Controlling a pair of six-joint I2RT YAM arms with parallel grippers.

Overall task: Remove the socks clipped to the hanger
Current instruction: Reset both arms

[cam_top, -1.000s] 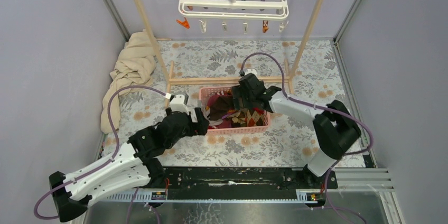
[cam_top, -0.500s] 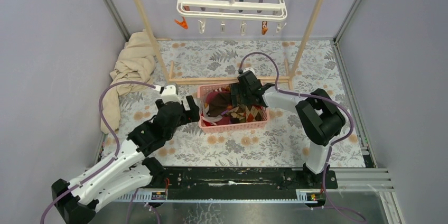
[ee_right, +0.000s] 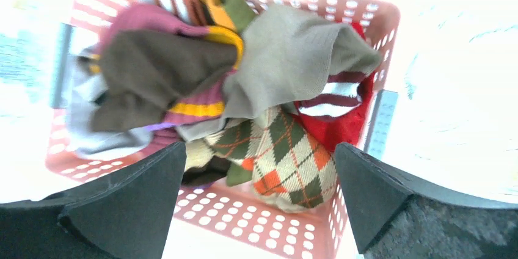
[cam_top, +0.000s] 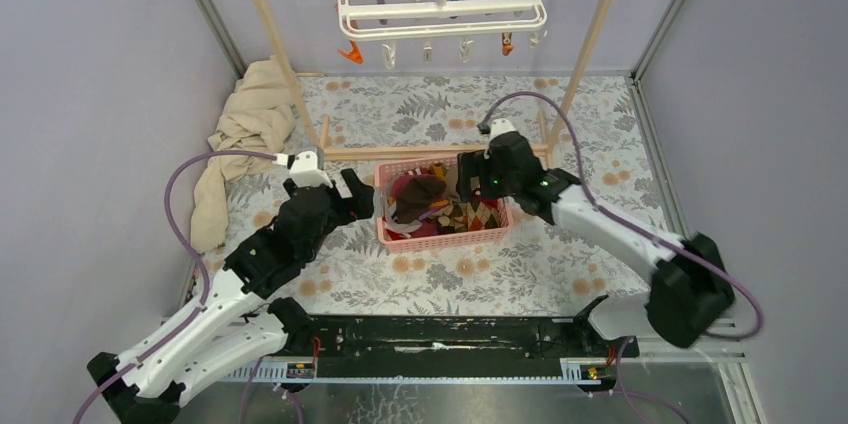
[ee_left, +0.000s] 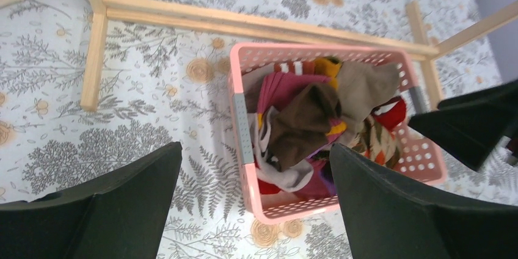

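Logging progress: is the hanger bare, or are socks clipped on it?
Bare: the hanger shows only empty clips; the socks lie in the basket.

top of hanger cut off by picture edge, clips too small to read detail, lower socks buried under top ones in basket, table overexposed to white in right wrist view
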